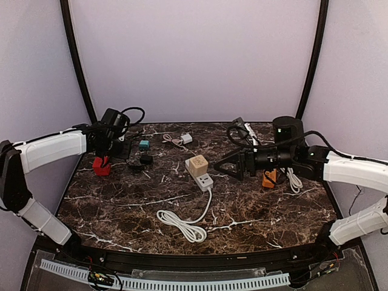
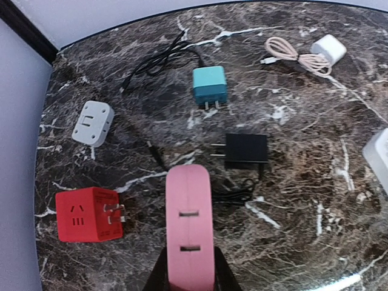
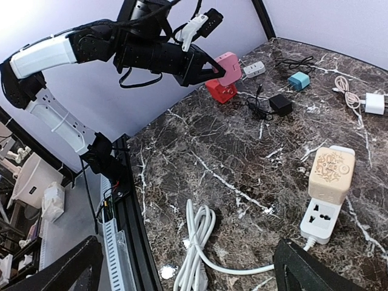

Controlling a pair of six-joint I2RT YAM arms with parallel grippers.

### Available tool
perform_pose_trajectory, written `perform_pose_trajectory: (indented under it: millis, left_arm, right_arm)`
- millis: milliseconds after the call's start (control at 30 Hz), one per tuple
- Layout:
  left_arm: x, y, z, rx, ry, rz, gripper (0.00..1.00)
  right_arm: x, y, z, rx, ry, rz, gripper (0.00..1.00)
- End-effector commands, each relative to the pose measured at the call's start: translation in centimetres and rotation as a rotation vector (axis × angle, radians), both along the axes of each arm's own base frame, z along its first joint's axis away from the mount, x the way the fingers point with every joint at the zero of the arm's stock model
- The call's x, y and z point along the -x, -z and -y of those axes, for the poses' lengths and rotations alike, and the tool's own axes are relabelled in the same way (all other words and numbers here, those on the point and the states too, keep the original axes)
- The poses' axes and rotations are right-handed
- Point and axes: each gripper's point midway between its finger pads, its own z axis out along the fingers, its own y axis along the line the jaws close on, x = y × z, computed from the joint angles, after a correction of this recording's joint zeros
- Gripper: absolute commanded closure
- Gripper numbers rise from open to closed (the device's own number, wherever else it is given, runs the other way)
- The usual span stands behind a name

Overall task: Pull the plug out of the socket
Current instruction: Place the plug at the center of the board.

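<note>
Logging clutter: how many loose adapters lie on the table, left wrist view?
5: grey adapter left, teal adapter top, black adapter centre, red adapter lower left, white adapter top right; more possibly hidden.

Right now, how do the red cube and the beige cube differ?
The beige cube sits plugged into the white strip; the red cube lies loose on the table, prongs bare. The beige cube shows a patterned face; the red cube shows socket slots. Both are blocky adapters.
</note>
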Motion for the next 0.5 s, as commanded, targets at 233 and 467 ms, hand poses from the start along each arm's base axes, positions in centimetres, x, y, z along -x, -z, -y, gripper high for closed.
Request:
perform_pose_trajectory:
  millis: [233,467]
  left_arm:
    - [-6.3,3.4,-4.1,-0.170,-0.107,-0.091,0.99]
    - [-9.8,4.0,-4.5,-0.294,-0.111,-0.145,0.99]
  right_arm:
    - [-2.8,-1.2,3.1,0.027,0.240,0.095,0.01]
    - [-2.0,-1.2,4.1,0.022,0.245,0.109,0.01]
